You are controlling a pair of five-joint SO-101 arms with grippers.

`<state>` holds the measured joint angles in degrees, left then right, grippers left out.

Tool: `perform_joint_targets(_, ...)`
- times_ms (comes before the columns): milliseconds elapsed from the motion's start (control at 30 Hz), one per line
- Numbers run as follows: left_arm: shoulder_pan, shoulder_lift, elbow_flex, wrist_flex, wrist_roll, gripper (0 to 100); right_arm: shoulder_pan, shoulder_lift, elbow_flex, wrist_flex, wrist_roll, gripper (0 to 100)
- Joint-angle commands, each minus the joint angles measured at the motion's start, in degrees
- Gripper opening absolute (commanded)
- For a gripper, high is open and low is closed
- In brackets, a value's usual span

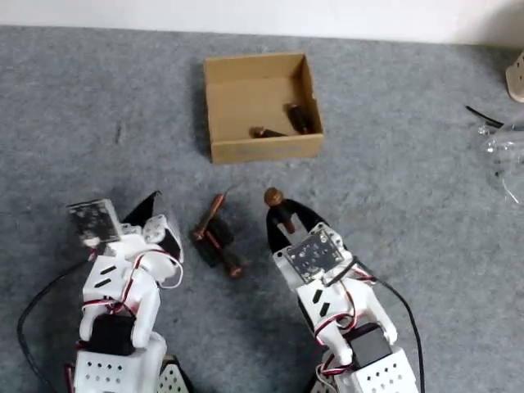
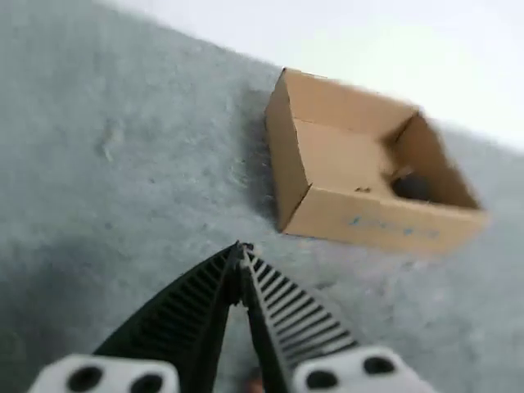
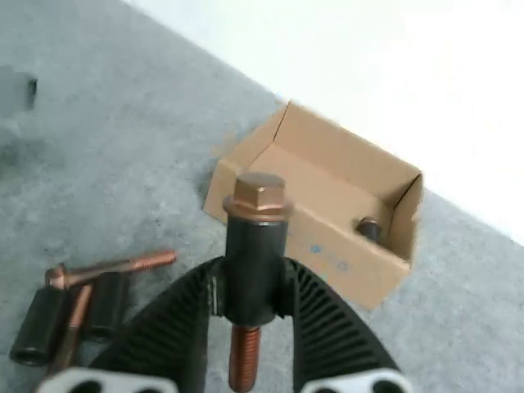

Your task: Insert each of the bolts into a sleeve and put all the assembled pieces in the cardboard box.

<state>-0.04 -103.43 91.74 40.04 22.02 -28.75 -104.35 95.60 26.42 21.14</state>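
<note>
Loose bolts before cardboard box

In the left wrist view the cardboard box was blurred, and the dark thing in its corner could not be identified. In the right wrist view the sleeve hid the shank of the bolt, whose threaded end stuck out below the sleeve. In the high view the right edge cut off a beige object.
</note>
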Motion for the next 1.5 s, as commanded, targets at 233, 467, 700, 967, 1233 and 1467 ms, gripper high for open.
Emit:
perform_joint_targets(233, -0.57, 0.13, 1.63, 1.14, -20.04, 1, 0.75, -0.84, 6.29, -1.36, -2.46, 0.5)
perform_joint_targets(467, -0.75, 0.13, 2.68, -1.76, -20.22, 1, 3.21, -0.75, 6.11, -0.22, 0.18, 0.5)
perform_joint_targets(700, -1.89, 0.13, 2.68, -1.93, -20.31, 1, 7.6, -0.66, 4.62, 0.04, 1.05, 0.6)
perform_joint_targets(967, -1.89, 0.13, 2.24, -1.93, -20.31, 1, 7.78, -0.48, 1.1, 0.22, 1.05, 0.7)
perform_joint_targets(1233, -1.89, 0.13, 2.51, -1.93, -20.31, 1, 7.87, 18.51, -13.23, -0.04, 0.79, 3.0)
perform_joint_targets(1467, -1.89, 0.04, 2.68, -1.93, -20.4, 1, 8.84, 51.91, -38.11, -3.47, 0.7, 0.5)
